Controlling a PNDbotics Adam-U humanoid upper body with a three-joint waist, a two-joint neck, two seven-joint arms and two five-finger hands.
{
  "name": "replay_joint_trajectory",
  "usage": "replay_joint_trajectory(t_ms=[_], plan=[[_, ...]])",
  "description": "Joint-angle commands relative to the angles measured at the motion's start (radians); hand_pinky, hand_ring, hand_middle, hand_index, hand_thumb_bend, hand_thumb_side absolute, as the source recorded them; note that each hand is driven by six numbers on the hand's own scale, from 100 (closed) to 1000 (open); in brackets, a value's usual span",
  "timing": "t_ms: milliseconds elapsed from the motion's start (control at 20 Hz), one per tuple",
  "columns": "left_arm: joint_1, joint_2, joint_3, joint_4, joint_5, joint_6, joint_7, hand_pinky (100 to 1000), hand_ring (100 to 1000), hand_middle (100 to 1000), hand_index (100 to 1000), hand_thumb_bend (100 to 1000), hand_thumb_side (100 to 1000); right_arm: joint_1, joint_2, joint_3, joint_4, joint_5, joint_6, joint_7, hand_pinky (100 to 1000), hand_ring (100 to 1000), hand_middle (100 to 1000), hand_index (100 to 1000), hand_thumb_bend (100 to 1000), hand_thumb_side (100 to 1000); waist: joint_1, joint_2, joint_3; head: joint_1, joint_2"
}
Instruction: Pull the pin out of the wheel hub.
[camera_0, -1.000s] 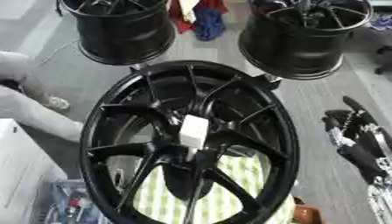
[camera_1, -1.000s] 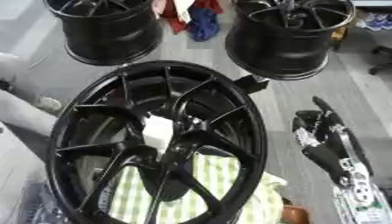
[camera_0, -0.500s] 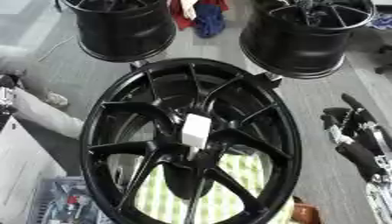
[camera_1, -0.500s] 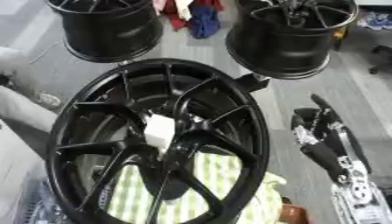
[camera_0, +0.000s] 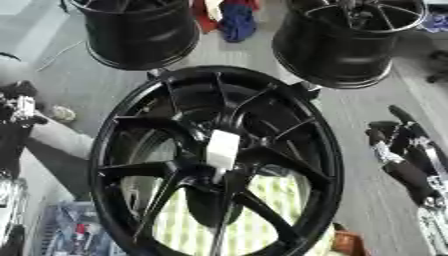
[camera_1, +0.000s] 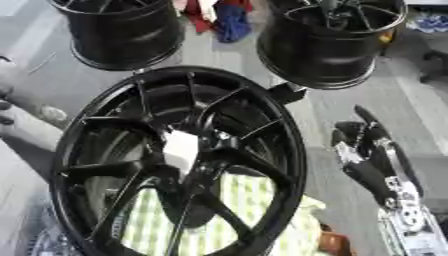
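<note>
A big black spoked wheel (camera_0: 131, 125) stands tilted in the middle. At its hub (camera_0: 214, 172) sits a white oblong piece, the pin (camera_0: 222, 149). To the right of the rim, apart from it, my right hand (camera_1: 367, 150) hangs with its fingers relaxed and pointing up, holding nothing. My left hand (camera_0: 17, 112) shows only partly at the left edge, clear of the rim.
Two more black wheels stand at the back left (camera_0: 140, 30) and back right (camera_0: 346, 40), with red and blue cloth (camera_0: 229, 17) between them. A green-and-white checked cloth (camera_0: 262, 220) lies under the wheel. A bin of small items (camera_0: 70, 235) sits at the lower left.
My left arm has come into view at the left edge. The right hand has barely shifted beside the rim. The white pin stays at the hub.
</note>
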Motion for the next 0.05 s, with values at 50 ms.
replay_joint_trajectory(t_ms=[50], plan=[[-0.011,-0.004,-0.003,-0.025,0.003,-0.003,-0.007,481,607,643,744,249,627,-0.009,-0.012,-0.004,-0.026,0.000,-0.003,0.002,824,763,701,979,190,281,0.002,-0.009,0.002,-0.001,0.005]])
